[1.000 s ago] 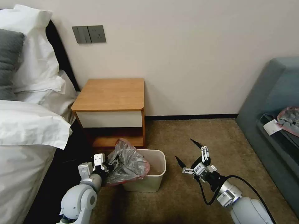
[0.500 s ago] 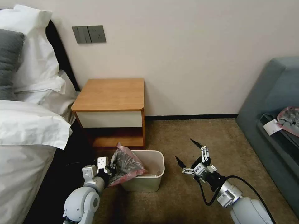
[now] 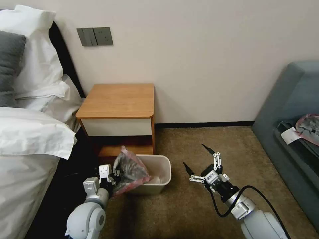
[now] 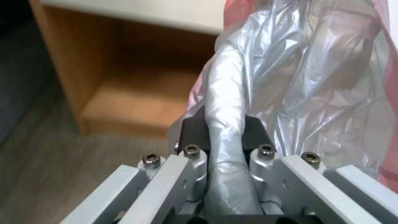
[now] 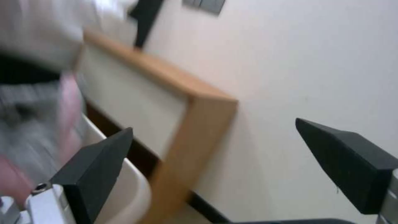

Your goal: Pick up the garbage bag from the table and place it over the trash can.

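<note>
The left tool [image 3: 111,175] is clamped on a twisted fold of the garbage bag [image 3: 129,170], and the left wrist view shows that rope of grey film pinched between the dark pads [image 4: 195,130]; the bag sits bunched over the left rim of the trash can [image 3: 156,174], its pink edge spilling down the outside of the near-left corner, and not opened across the mouth; the can stands on the carpet just in front of the counter [image 3: 117,101], whose top lies bare.

The right tool [image 3: 196,162] hovers to the right of the can with its two black tips spread wide, apart from the bag and from the rim.

Now the risks, as I judge them; the grip is on a gathered wad and not on the rim, so the mouth may stay collapsed and simply slump into the can; thin film under a one-sided pull could tear or slide out of the pads; the can looks light, so a tug on the bag could drag or tip it toward the low shelf; and if the right tool comes in, those pointed tips could snag or puncture the plastic.
</note>
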`<state>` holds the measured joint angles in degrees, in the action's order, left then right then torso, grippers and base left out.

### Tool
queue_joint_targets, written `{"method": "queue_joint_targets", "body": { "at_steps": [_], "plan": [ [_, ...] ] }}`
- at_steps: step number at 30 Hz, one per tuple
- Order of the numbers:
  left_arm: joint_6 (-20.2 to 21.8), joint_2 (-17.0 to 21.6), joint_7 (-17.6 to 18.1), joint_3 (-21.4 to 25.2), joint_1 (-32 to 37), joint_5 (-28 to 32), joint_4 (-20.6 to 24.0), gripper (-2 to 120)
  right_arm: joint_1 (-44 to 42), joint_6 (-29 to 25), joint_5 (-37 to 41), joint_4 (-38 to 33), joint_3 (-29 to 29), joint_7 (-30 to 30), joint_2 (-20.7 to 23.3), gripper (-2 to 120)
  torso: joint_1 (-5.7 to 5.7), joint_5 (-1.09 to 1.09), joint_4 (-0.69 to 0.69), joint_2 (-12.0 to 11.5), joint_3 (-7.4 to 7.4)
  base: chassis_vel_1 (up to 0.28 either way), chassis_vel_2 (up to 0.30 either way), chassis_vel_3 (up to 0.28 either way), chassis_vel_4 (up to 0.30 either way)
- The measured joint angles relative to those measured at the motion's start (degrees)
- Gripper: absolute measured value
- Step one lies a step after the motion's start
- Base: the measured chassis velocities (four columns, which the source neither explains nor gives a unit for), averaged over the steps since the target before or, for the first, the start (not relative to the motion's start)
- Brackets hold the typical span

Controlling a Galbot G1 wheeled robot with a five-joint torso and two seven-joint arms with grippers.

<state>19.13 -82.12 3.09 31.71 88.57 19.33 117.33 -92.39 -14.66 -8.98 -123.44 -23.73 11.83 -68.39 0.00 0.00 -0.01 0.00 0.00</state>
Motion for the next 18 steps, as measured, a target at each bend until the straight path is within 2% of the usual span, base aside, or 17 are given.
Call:
{"method": "queue_joint_targets", "body": {
  "at_steps": [1,2,3,5,6,10,11,14,18],
  "plan": [
    [0.0,0.0,0.0,0.0,0.0,0.0,0.0,8,0.0,0.0,0.0,0.0,0.0,0.0,0.0,100,0.00,0.00,0.00,0.0,0.00,0.000,0.000,0.000,0.000],
    [-2.3,-0.1,-0.5,-0.3,0.5,-0.1,0.4,8,0.1,2.8,4.0,-2.2,2.0,-0.9,0.4,100,0.00,-0.01,0.01,0.0,0.00,0.000,0.000,0.000,0.000],
    [-6.2,-0.2,-1.4,-0.9,1.2,-0.6,0.8,8,0.8,8.2,11.4,-5.8,5.9,-3.7,1.4,100,0.00,-0.01,0.01,0.0,0.00,0.000,0.000,0.000,0.000],
    [-9.4,-0.3,-2.2,-1.9,2.1,-1.1,1.9,8,2.6,14.2,19.0,-8.7,9.7,-7.3,2.4,100,0.00,-0.01,0.01,0.0,0.00,0.000,0.000,0.000,0.000],
    [-9.4,-0.3,-2.2,-1.9,2.1,-1.1,1.9,8,2.6,14.2,19.0,-8.7,9.7,-7.3,2.4,100,0.00,-0.01,0.01,0.0,0.00,0.000,0.000,0.000,0.000],
    [-13.3,-0.4,-3.6,-3.4,3.7,-3.4,3.8,8,6.3,24.8,31.3,-12.0,14.9,-10.2,4.0,100,0.00,0.00,0.01,0.0,0.00,0.000,0.000,0.000,0.000],
    [-13.3,-0.4,-3.6,-3.4,3.7,-3.4,3.8,8,6.3,24.8,31.3,-12.0,14.9,-10.2,4.0,100,0.00,0.00,0.01,0.0,0.00,0.000,0.000,0.000,0.000],
    [-15.1,-0.7,-4.0,-3.7,4.2,-5.0,4.6,8,9.5,30.7,36.7,-11.8,18.2,-13.0,5.0,100,0.00,0.00,0.00,0.0,0.00,0.000,0.000,0.000,0.000],
    [-15.6,-0.8,-4.1,-3.7,4.4,-5.2,5.1,8,11.6,34.0,39.5,-10.9,19.8,-15.0,5.1,100,0.00,0.00,0.00,0.0,0.00,0.000,0.000,0.000,0.000]
  ]
}}
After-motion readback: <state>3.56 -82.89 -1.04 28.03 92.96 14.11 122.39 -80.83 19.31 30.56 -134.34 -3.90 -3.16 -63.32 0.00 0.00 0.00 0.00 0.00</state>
